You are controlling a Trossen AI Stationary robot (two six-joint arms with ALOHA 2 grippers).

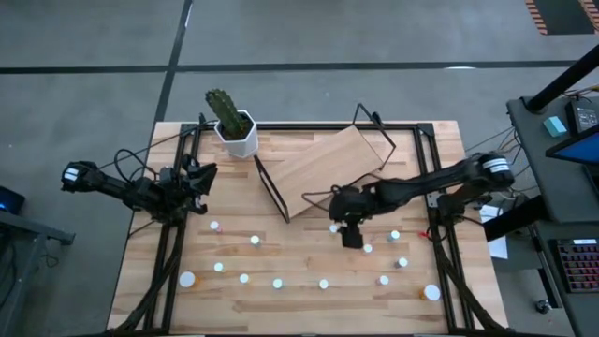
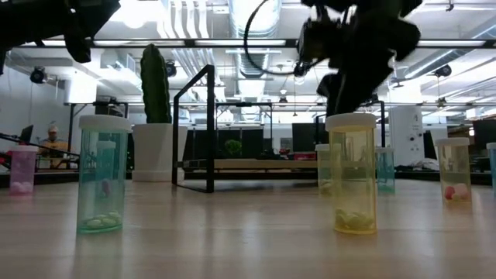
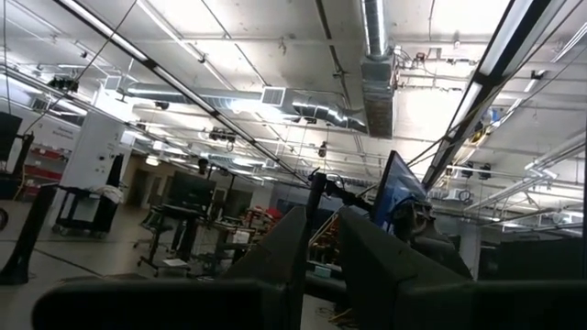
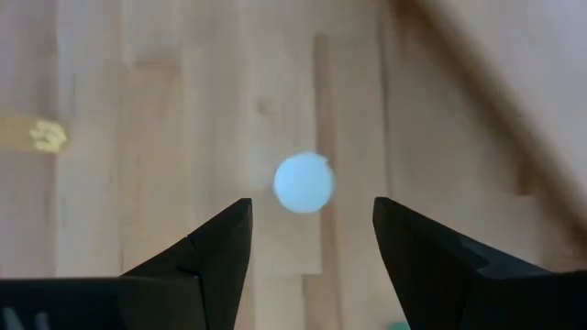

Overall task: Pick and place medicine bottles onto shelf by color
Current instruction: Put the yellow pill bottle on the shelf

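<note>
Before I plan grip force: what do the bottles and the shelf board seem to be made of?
The medicine bottles look like tinted, see-through plastic with opaque pale caps; pills show through the walls. The shelf board looks like light, matte wood with visible grain, on a thin black frame, probably metal wire.

bottle cap [image 4: 304,182]: blurred | right gripper [image 2: 353,93]: top cropped | shelf [image 2: 256,164]: edge-on only in the low view

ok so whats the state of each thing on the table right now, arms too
right gripper: jaws open, poised above a white-capped bottle, not gripping it
left gripper: parked at the table's left edge, holding nothing
shelf: level on its wire frame, no bottles on it
other bottles: upright, capped, spread over the table
cactus pot: upright beside the shelf
</note>
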